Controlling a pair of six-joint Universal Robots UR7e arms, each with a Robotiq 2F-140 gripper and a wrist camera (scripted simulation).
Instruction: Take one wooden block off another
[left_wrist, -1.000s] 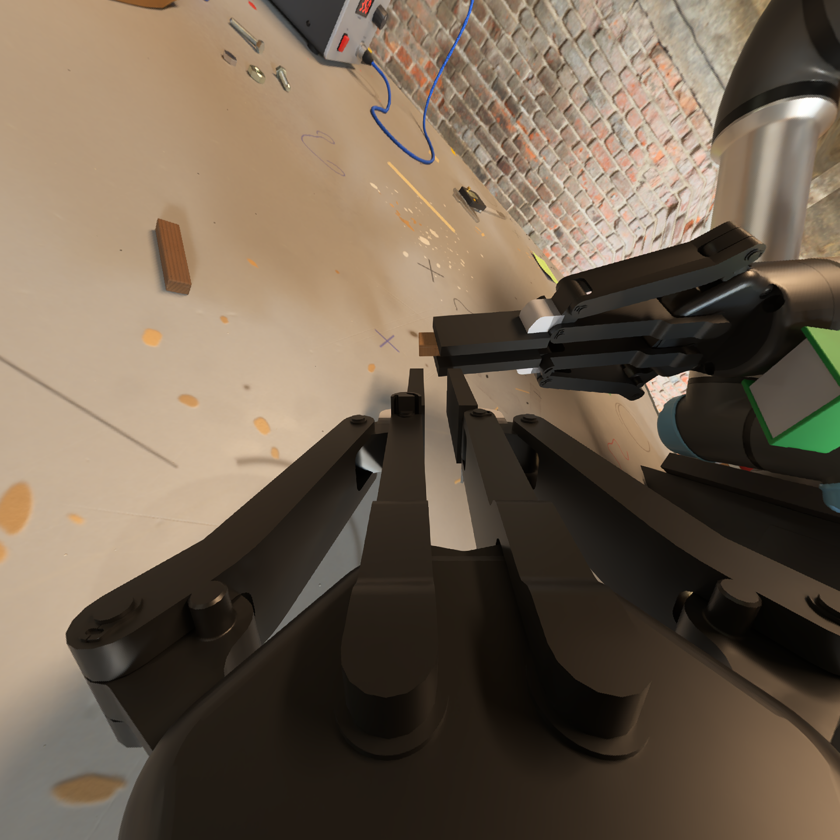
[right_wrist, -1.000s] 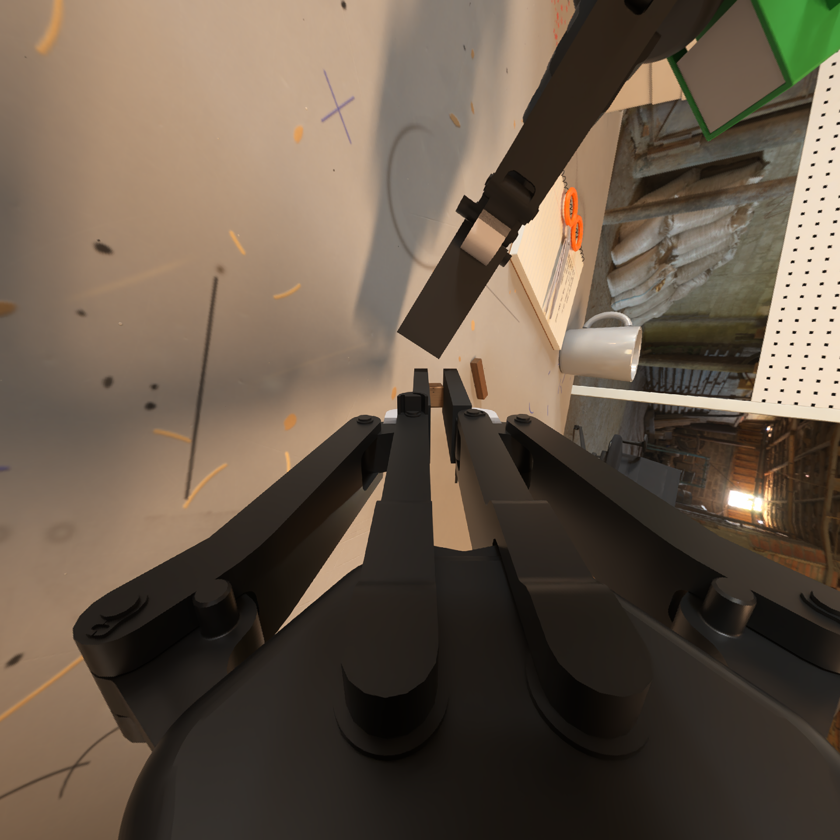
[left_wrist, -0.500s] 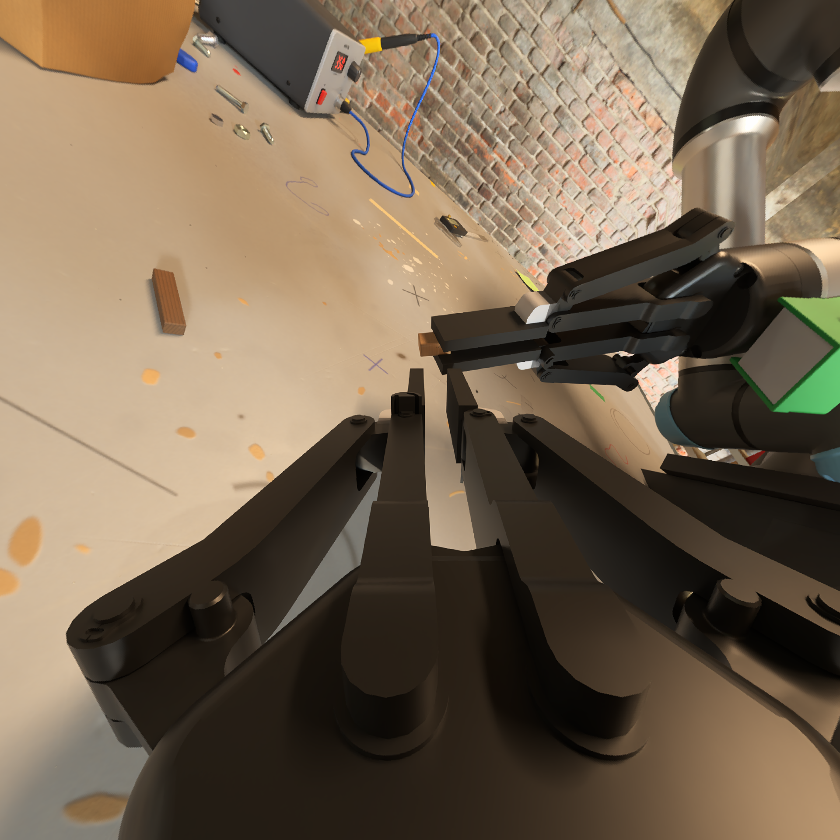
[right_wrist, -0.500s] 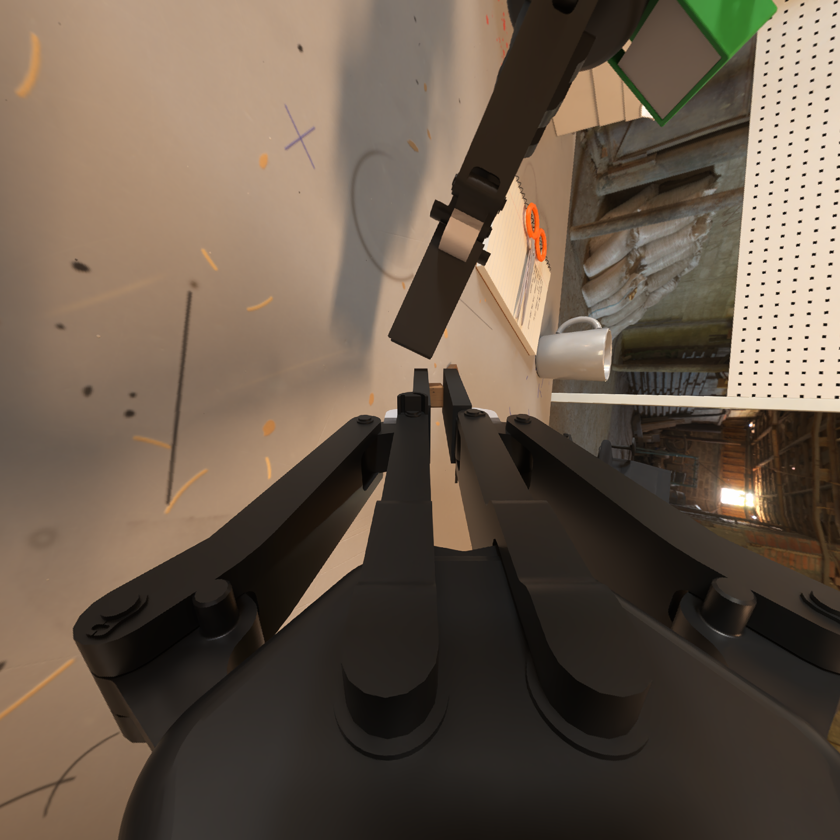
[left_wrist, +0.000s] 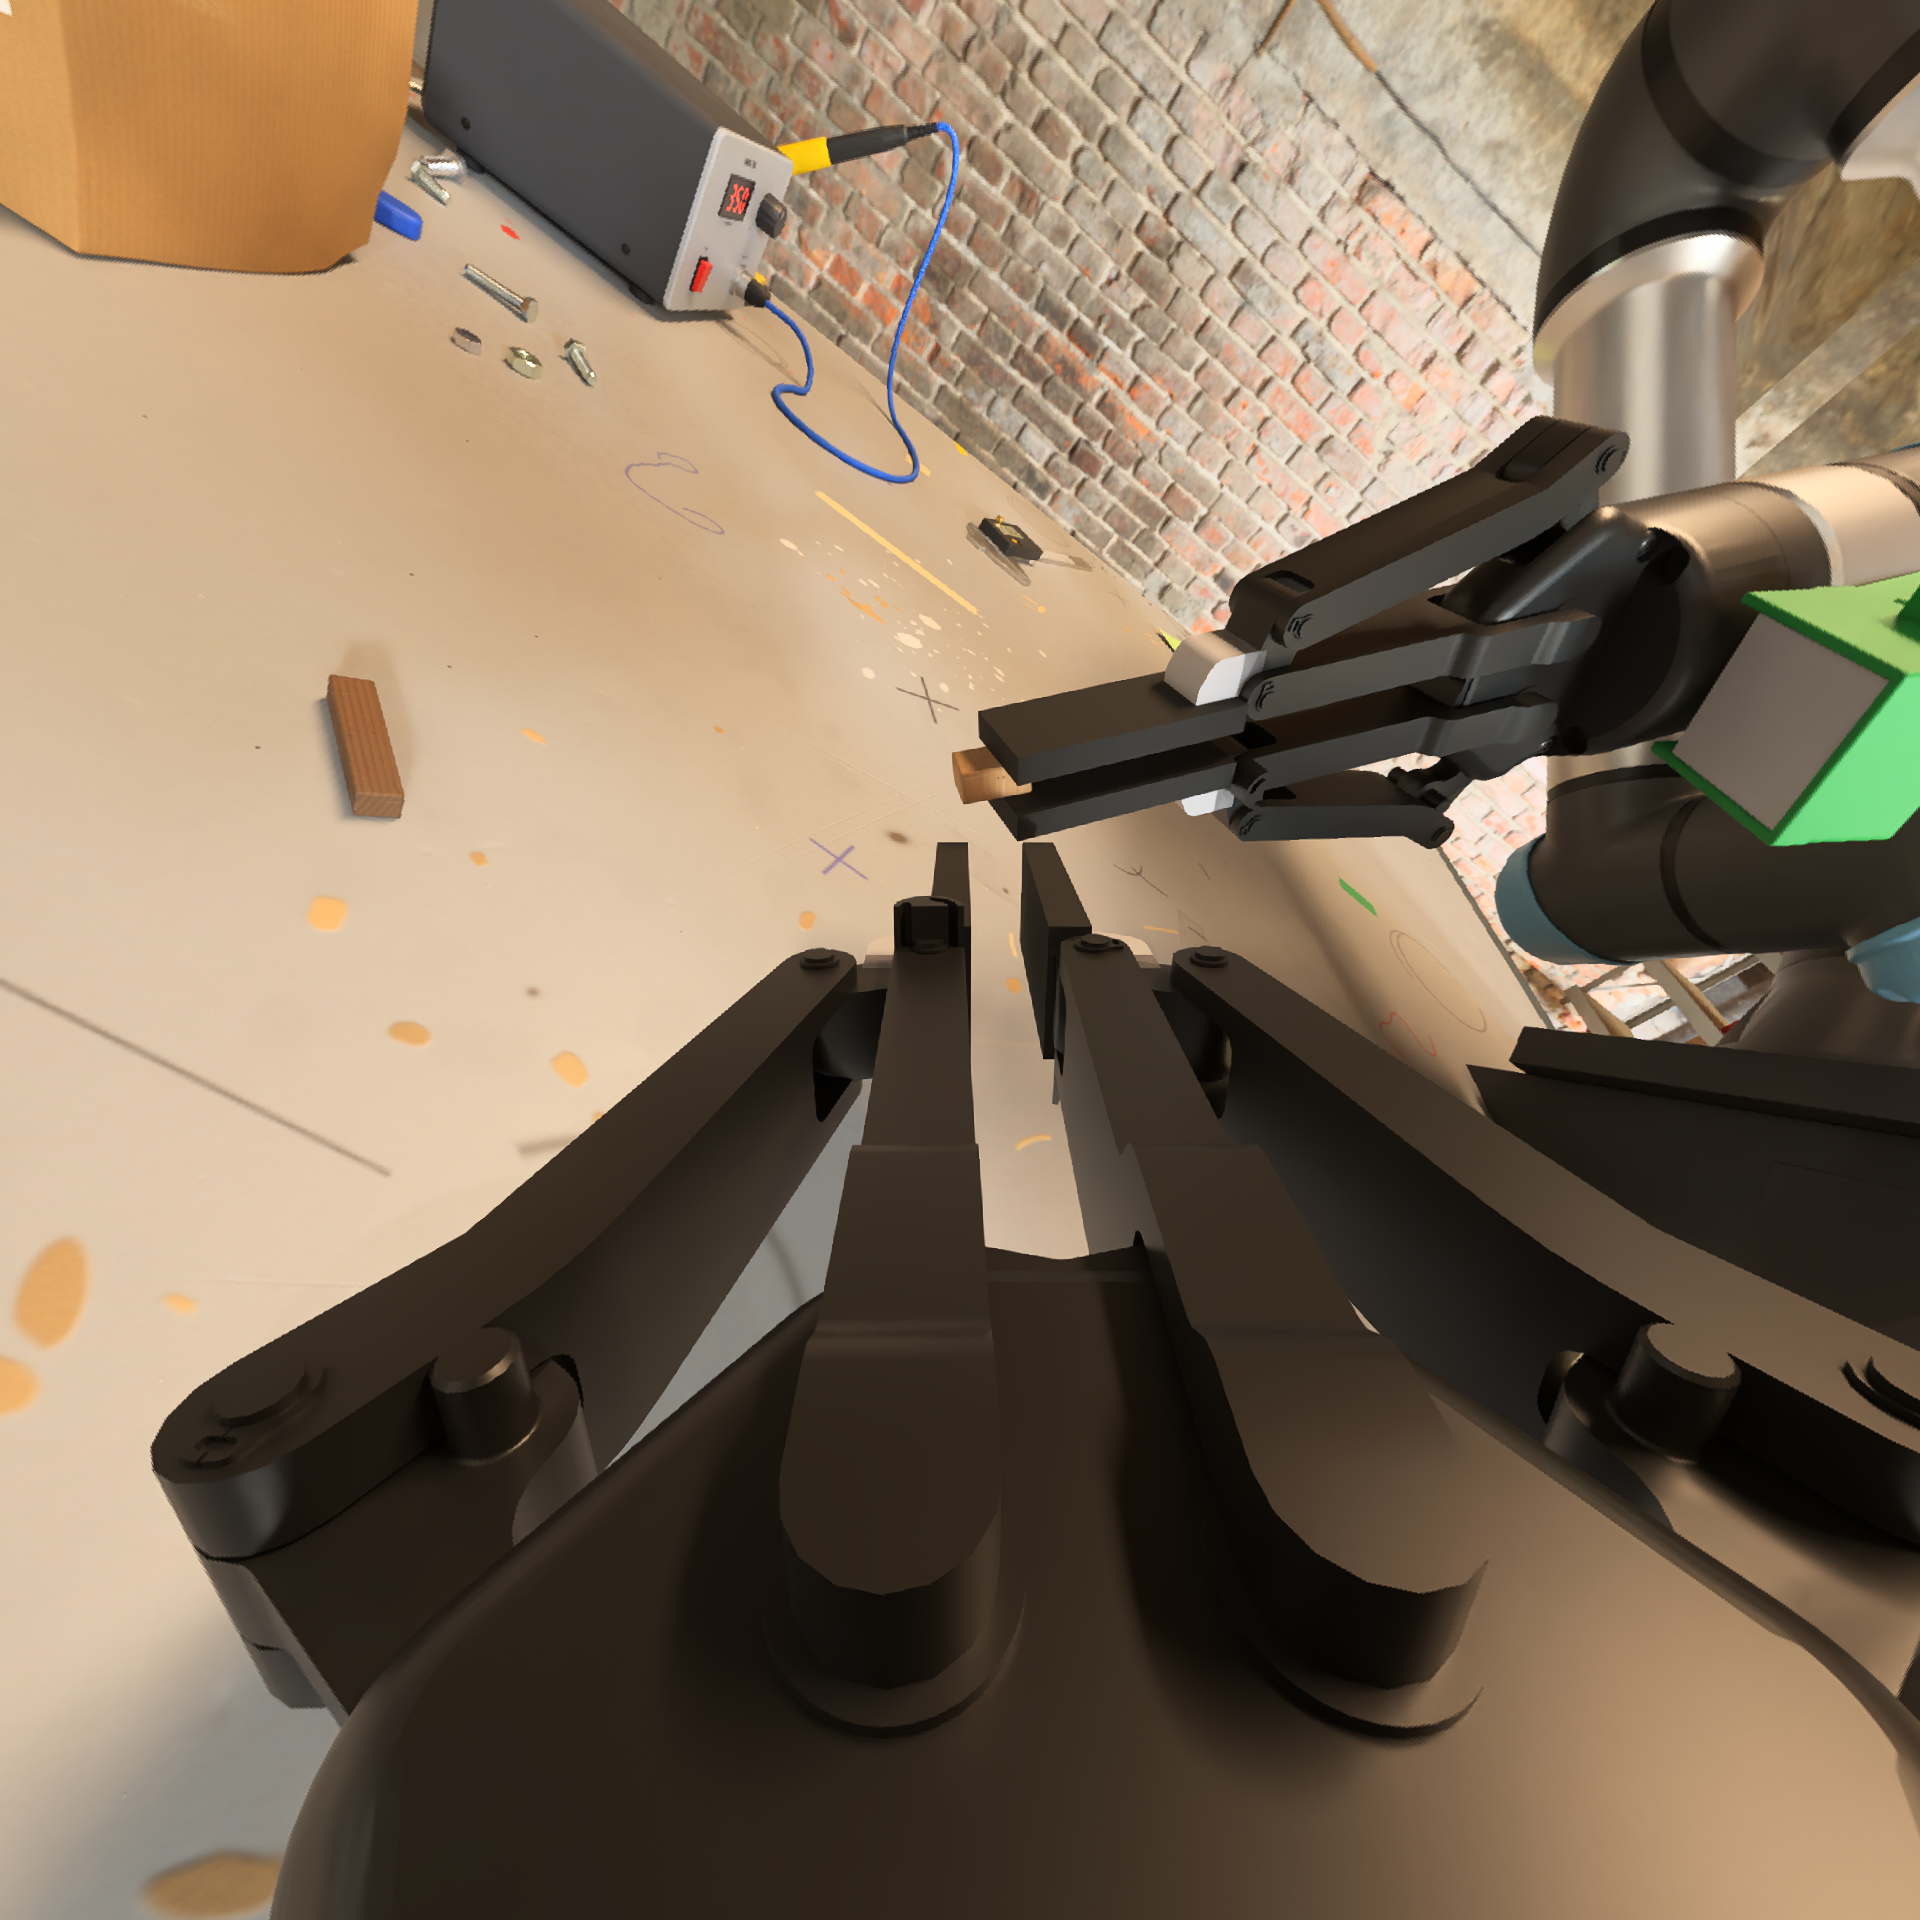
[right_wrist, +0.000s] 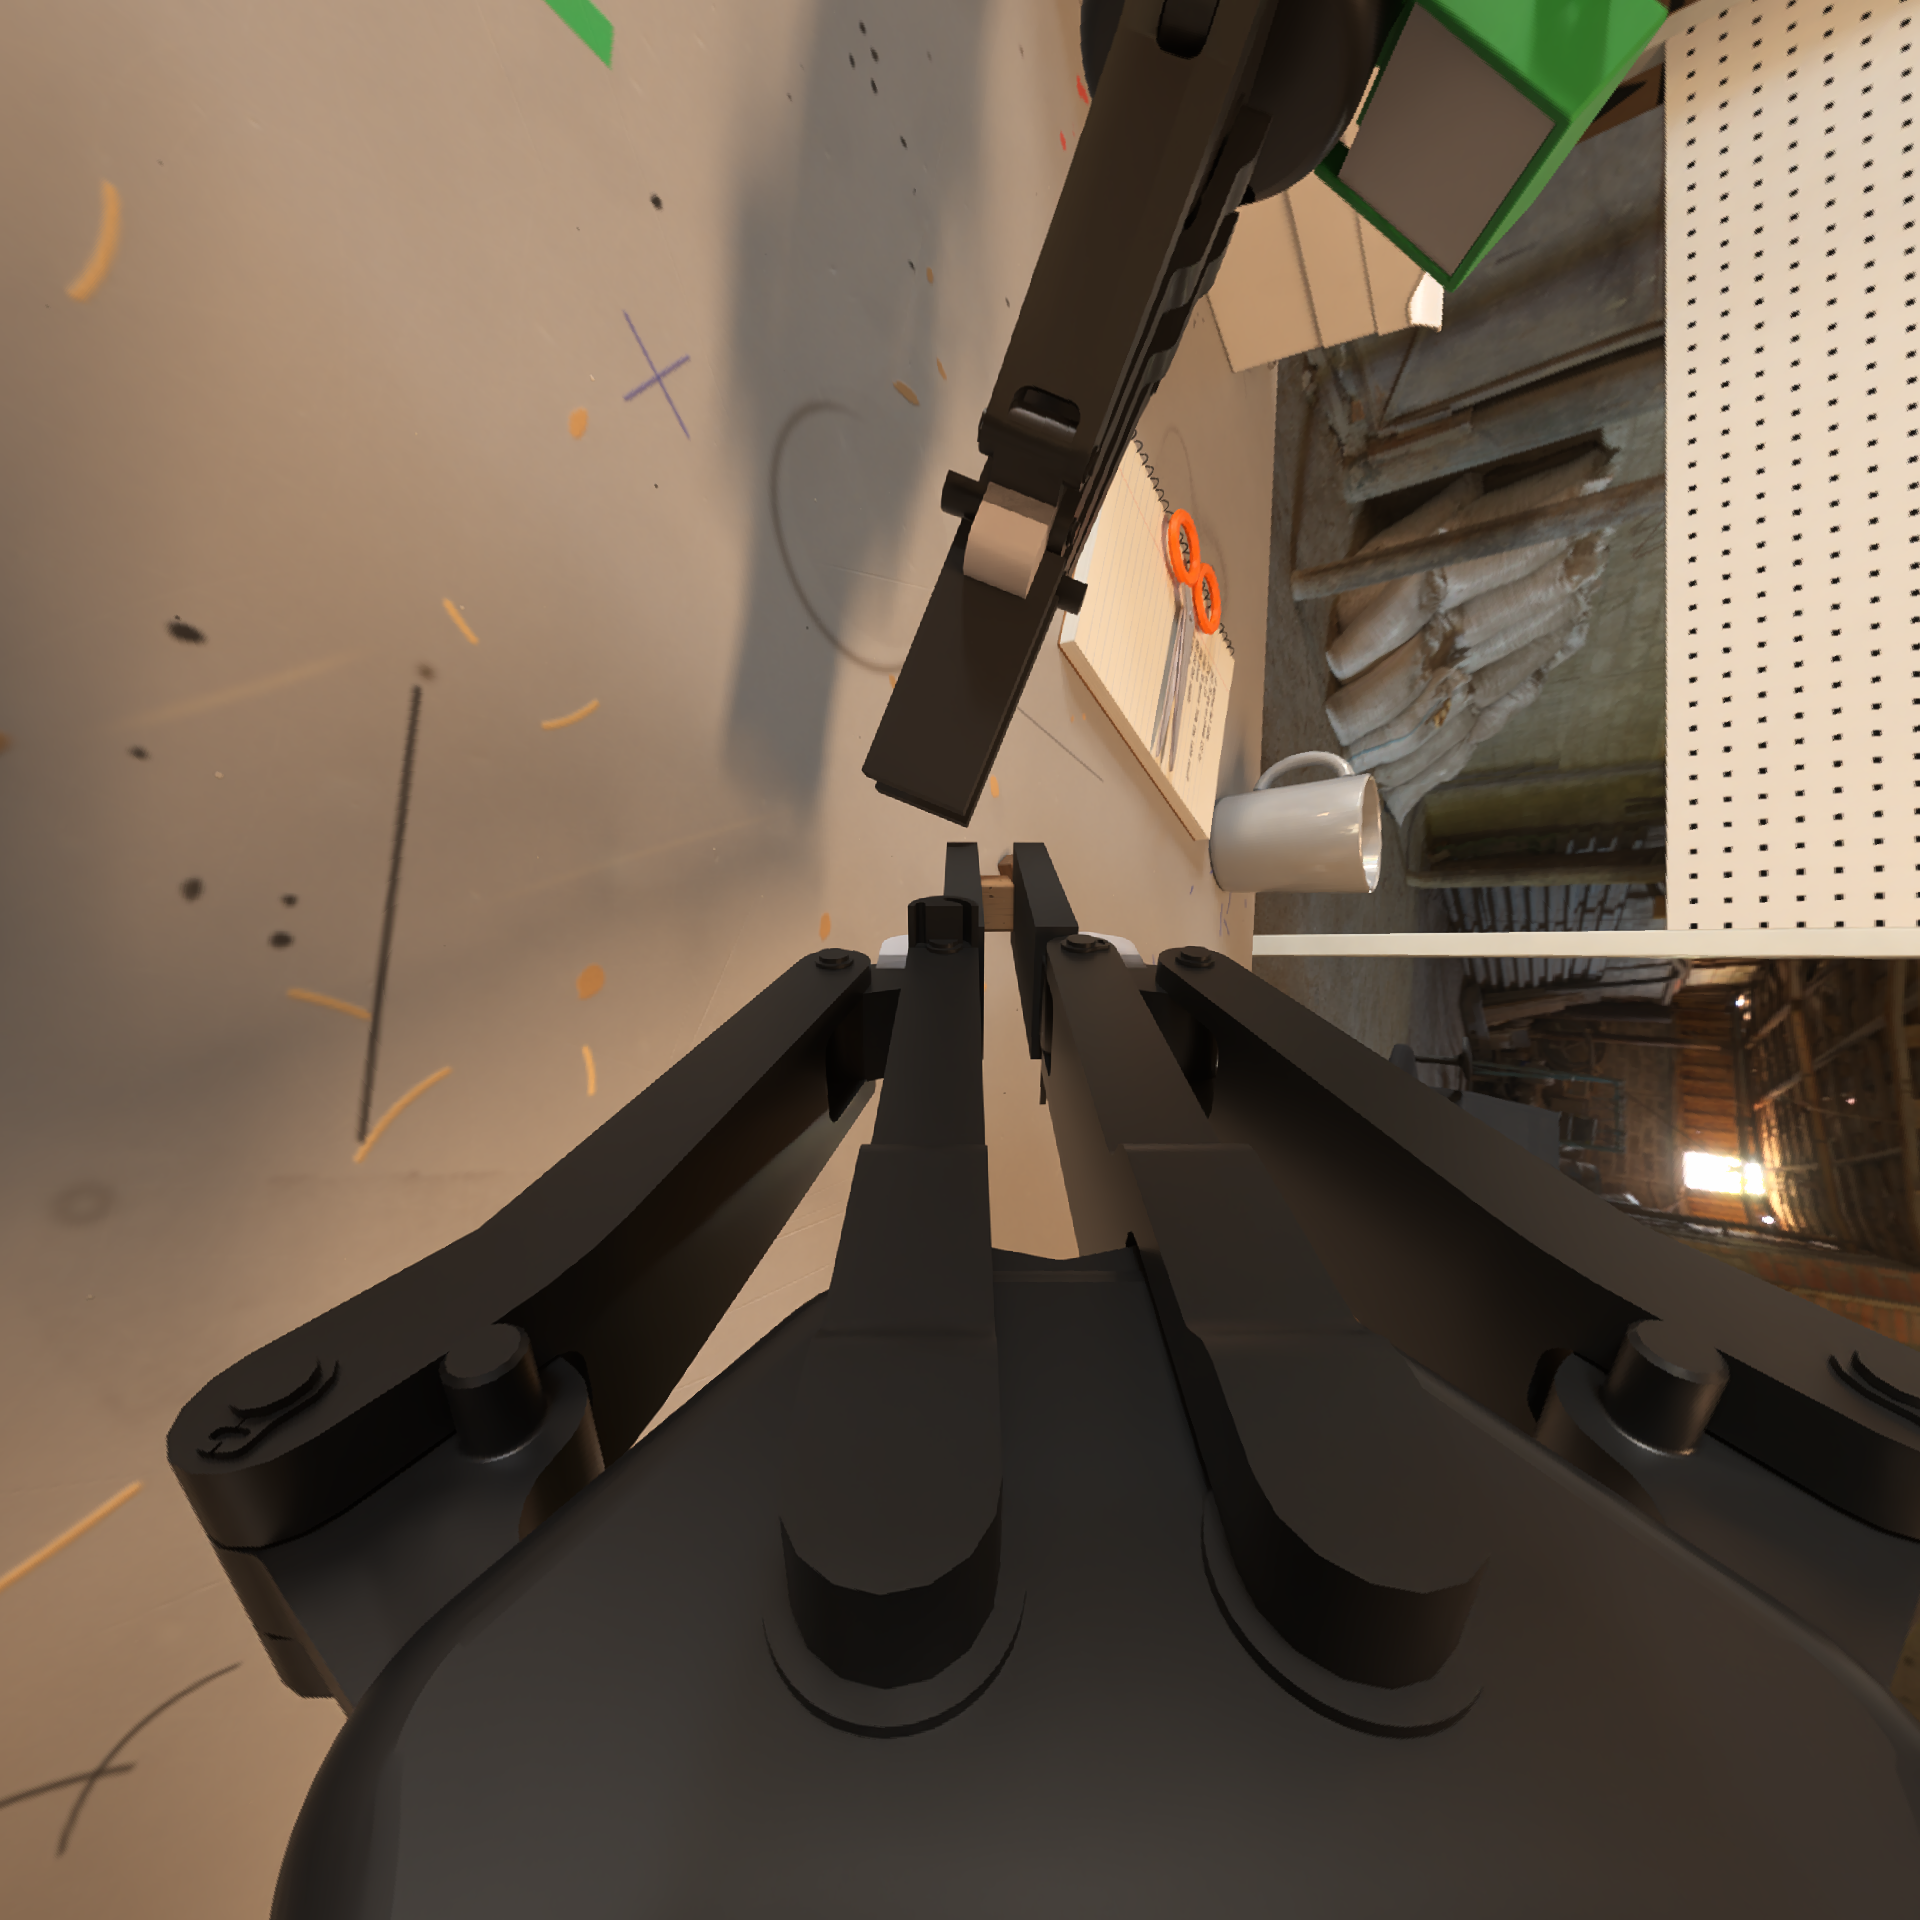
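A dark brown wooden block (left_wrist: 364, 743) lies flat on the table, alone, at the left of the left wrist view. My right gripper (left_wrist: 1003, 774) is shut on a lighter wooden block (left_wrist: 975, 777) and holds it in the air above the table; its end sticks out past the fingertips. In the right wrist view the same block (right_wrist: 997, 902) sits between my right gripper's (right_wrist: 995, 883) fingers. My left gripper (left_wrist: 992, 873) is shut to a narrow gap with nothing in it, just below and in front of the right one. It also shows in the right wrist view (right_wrist: 920, 784).
A cardboard box (left_wrist: 197, 125), a grey power supply (left_wrist: 613, 156) with a blue cable (left_wrist: 894, 343), and loose bolts (left_wrist: 499, 291) stand at the table's far side by a brick wall. A notepad with orange scissors (right_wrist: 1190, 571) and a white mug (right_wrist: 1299, 836) lie near the table's edge.
Both wrist views have drawn back from the table, so more of its far side shows. My right gripper has kept the light block. The two grippers stay close together.
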